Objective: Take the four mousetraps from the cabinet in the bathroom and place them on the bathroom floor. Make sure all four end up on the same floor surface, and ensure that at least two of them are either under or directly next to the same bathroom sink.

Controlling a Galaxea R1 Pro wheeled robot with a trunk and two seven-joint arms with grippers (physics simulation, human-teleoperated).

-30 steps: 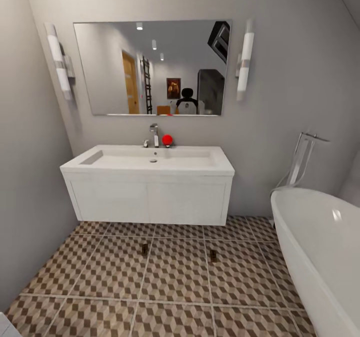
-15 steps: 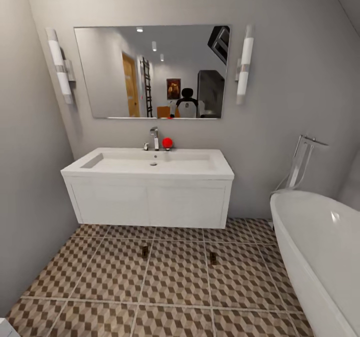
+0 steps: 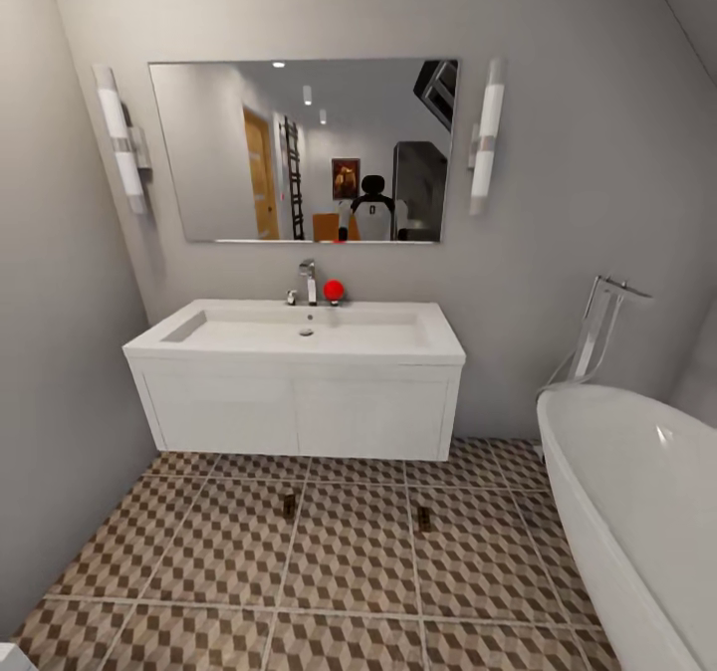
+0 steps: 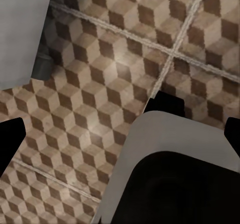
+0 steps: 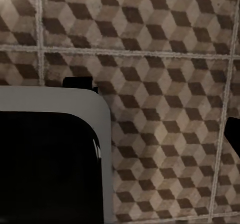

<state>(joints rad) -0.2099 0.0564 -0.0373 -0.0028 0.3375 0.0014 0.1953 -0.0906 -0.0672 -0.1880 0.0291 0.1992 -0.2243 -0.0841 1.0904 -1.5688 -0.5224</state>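
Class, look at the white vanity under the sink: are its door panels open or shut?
Shut. Both flat panels of the sink unit sit flush with its front, with only a thin seam between them and no interior showing.

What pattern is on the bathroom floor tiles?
A brown, beige and white cube pattern on the bathroom floor, clearest in the right wrist view.

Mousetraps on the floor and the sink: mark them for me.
left mousetrap [image 3: 289,504], head view, middle of its board.
right mousetrap [image 3: 424,518], head view, middle of its board.
sink [image 3: 299,415], head view, front door panels.
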